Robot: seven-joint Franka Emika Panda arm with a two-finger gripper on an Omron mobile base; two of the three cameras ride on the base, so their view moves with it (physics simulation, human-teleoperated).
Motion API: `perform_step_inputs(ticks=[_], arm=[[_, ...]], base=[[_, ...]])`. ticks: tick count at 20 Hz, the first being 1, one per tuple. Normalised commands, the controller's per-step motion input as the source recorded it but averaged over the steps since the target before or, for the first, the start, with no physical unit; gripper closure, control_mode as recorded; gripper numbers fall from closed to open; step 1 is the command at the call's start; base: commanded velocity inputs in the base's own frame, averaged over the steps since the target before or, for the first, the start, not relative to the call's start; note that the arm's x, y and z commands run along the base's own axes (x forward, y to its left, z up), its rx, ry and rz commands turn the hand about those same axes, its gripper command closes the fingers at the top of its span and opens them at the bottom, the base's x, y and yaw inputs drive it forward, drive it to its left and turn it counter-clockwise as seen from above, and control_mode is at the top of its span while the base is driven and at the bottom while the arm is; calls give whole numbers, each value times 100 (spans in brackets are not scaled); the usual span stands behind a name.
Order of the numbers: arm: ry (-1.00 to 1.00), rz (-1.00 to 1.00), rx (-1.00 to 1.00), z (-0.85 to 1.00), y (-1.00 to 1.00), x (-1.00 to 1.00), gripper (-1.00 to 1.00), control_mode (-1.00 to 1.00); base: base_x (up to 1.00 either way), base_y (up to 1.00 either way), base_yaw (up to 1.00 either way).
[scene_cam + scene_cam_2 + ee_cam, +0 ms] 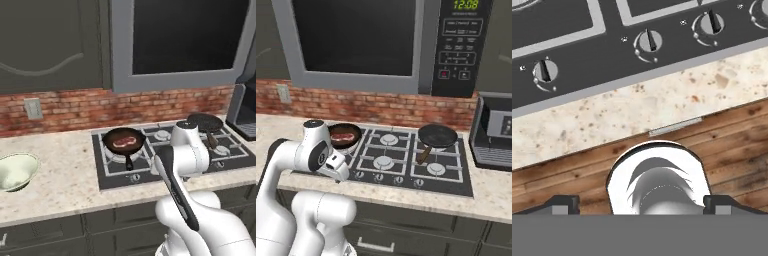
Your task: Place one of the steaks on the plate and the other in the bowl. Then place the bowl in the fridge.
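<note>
Red-pink steak meat (125, 143) (342, 135) lies in a black frying pan (114, 137) (353, 140) on the stove's back left burner; I cannot tell one steak from the other. The pale cream-green bowl (16, 171) stands empty on the counter far to the left. My gripper (642, 205) is open with nothing between its fingertips (563, 204), and it looks down over the stove's knobs (648, 42) and the counter's front edge, well short of the pan. The plate and the fridge are out of view.
A second, empty black pan (205, 123) (438, 135) sits on the back right burner. A coffee machine (495, 132) stands right of the stove, a microwave (381, 42) hangs above it. Wooden floor (737, 140) lies below the counter edge.
</note>
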Motion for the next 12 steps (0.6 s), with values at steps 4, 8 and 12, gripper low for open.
perform_step_inputs(ticks=[4, 8, 12], arm=[[0, 0, 0, 0, 0, 0, -100, 100], [0, 0, 0, 0, 0, 0, -100, 100], [0, 0, 0, 0, 0, 0, -100, 100]], base=[[3, 100, -3], [22, 72, -1], [34, 13, 0]])
